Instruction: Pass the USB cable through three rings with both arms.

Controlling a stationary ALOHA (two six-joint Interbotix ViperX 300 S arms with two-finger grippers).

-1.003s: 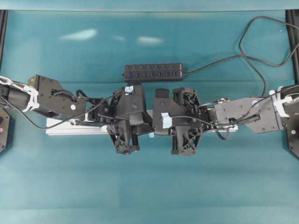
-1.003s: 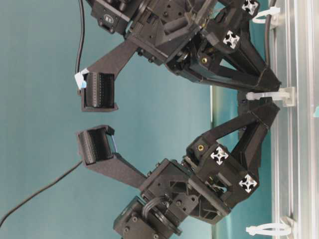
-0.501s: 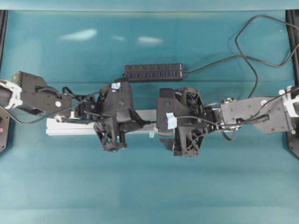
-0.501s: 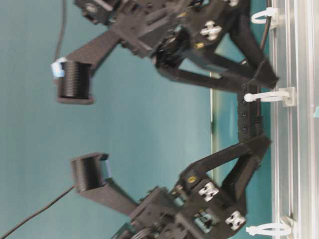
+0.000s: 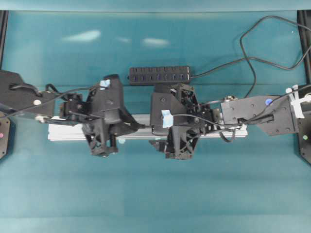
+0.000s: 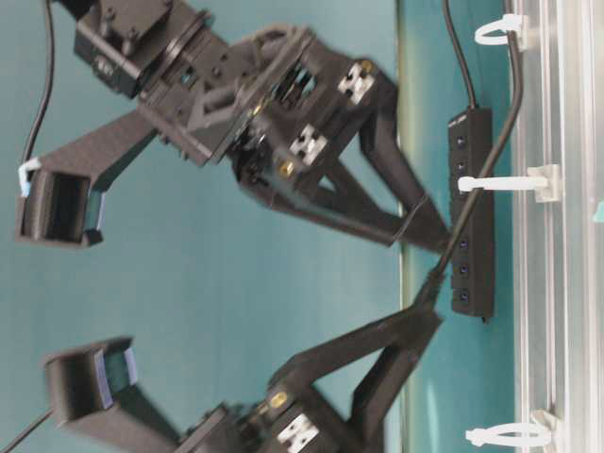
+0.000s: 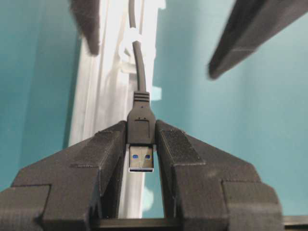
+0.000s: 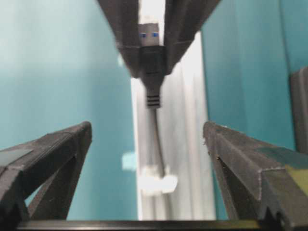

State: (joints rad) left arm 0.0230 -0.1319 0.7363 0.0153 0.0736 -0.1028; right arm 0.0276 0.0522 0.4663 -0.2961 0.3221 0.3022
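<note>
The USB cable's plug (image 7: 141,139) is clamped between my left gripper's (image 7: 141,127) fingers, metal tip towards the camera. Its cord (image 7: 138,67) runs back through a white ring (image 7: 129,45) on the silver rail (image 7: 110,96). In the table-level view the cord (image 6: 498,156) passes the top ring (image 6: 500,30) and the middle ring (image 6: 505,182), then rises to the left gripper (image 6: 427,300). The bottom ring (image 6: 505,436) holds nothing. My right gripper (image 8: 147,130) is open and empty, straddling the rail over the ring (image 8: 159,183), facing the held plug (image 8: 150,48).
A black multi-port hub (image 5: 159,75) lies just behind the rail (image 5: 63,133), its cord looping to the far right. Both grippers (image 5: 131,127) (image 5: 158,128) meet over the rail's middle. Light blue tape tabs sit beside the rail (image 8: 128,161).
Both arms have shifted left along the rail. The left gripper has drawn the plug out past the middle ring and up off the rail. The right gripper has lifted away.
</note>
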